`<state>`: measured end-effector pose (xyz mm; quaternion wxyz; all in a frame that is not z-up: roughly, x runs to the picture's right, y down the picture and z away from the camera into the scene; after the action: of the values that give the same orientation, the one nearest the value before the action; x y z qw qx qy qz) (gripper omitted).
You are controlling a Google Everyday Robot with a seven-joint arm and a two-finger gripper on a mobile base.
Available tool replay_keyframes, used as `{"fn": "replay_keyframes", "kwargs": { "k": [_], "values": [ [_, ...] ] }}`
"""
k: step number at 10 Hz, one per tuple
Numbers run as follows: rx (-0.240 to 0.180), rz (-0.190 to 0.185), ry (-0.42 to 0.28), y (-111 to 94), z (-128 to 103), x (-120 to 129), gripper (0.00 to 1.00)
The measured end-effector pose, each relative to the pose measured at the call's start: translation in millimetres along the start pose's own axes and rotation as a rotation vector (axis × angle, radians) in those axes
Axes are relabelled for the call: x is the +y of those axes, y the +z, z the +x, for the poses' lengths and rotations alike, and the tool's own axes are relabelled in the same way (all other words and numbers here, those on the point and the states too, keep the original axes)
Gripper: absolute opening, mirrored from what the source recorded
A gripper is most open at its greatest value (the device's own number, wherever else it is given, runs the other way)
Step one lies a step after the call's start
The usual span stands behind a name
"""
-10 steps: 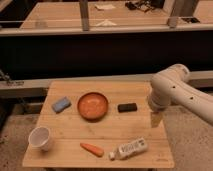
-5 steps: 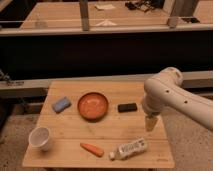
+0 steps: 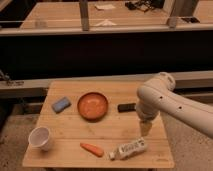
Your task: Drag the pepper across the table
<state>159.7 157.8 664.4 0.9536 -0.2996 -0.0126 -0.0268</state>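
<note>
The pepper [image 3: 92,149] is a slim orange vegetable lying near the front edge of the light wooden table [image 3: 72,130], left of a white bottle. My gripper [image 3: 145,129] hangs from the white arm over the right part of the table, pointing down, just above and right of the bottle. It is well to the right of the pepper and holds nothing that I can see.
A round orange bowl [image 3: 93,105] sits mid-table. A blue sponge [image 3: 61,104] lies at back left, a white cup [image 3: 41,138] at front left, a black object [image 3: 127,107] right of the bowl, and a white bottle [image 3: 128,149] lies at front right.
My arm has swung left, bringing the gripper from the table's right edge toward the white bottle. The objects have not moved.
</note>
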Motion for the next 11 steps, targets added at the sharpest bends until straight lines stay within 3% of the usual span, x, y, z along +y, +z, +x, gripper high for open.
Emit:
{"fn": "replay_keyframes", "kwargs": {
  "k": [1,5,7,11],
  "values": [
    [-0.004,0.000,-0.010,1.3,-12.7,2.5,0.80],
    [-0.006,-0.002,-0.030,6.9,-26.1,17.9,0.80],
    [-0.009,-0.003,-0.052,10.6,-50.6,23.4,0.80],
    [-0.012,-0.003,-0.073,16.9,-63.3,35.2,0.80]
  ]
}}
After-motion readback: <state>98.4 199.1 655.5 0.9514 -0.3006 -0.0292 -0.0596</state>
